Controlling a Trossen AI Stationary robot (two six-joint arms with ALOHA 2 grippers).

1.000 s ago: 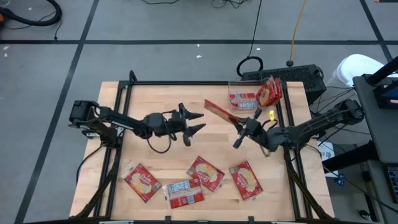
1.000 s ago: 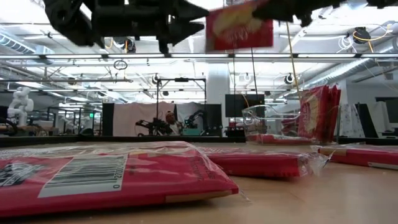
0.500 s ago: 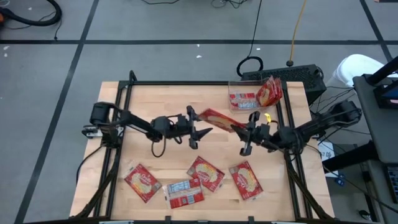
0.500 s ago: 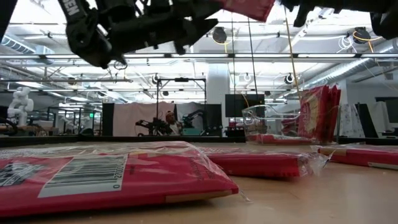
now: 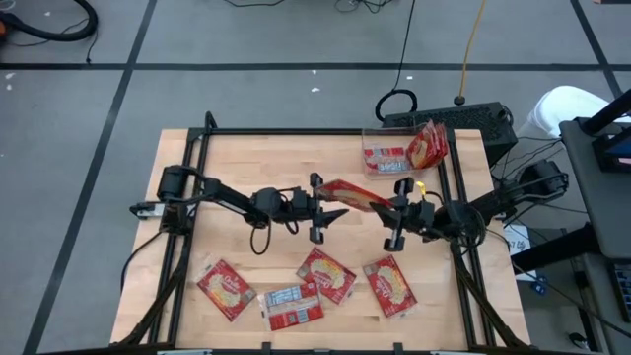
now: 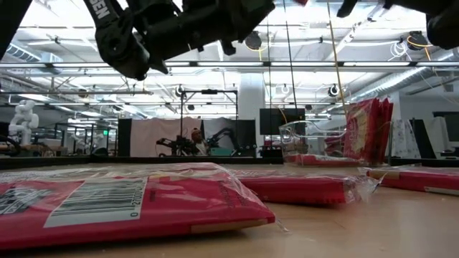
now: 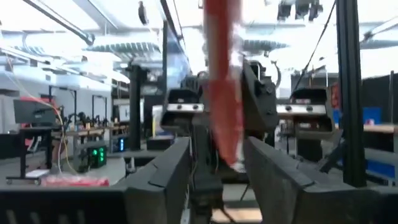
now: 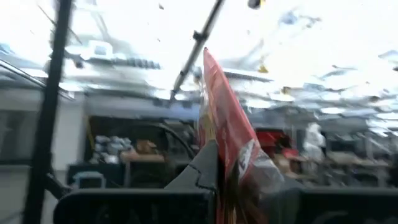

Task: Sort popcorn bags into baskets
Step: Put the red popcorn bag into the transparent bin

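Observation:
My right gripper (image 5: 385, 204) is shut on a red popcorn bag (image 5: 350, 192), held high over the middle of the table. The bag also shows in the right wrist view (image 8: 227, 124). My left gripper (image 5: 332, 204) is open. Its fingers stand on either side of the bag's free end (image 7: 222, 93) with a gap on each side. The clear bin (image 5: 380, 138) stands at the far right. It holds flat bags and several bags (image 5: 427, 146) leaning upright together on its right side. Several more bags (image 5: 325, 274) lie flat near the front edge. My right gripper pinches the bag's right-hand short end (image 8: 231, 163) between its two fingers. The fingers come level from the table's right and lie along the bag. The bag is lifted clear of the table and sticks out toward the left gripper, its broad faces turned sideways.
Bags on the table lie at the front left (image 5: 226, 288), front middle (image 5: 294, 306) and front right (image 5: 390, 286). In the low view one bag (image 6: 129, 204) fills the foreground, with the bin (image 6: 308, 140) behind it. Black frame rails run along both table sides.
My left gripper has gone toward the table's right edge and up, until its open fingers stand around the bag's free end. My right gripper has raised the bag, which has left the top of the low view, and has swung its free end toward the left gripper.

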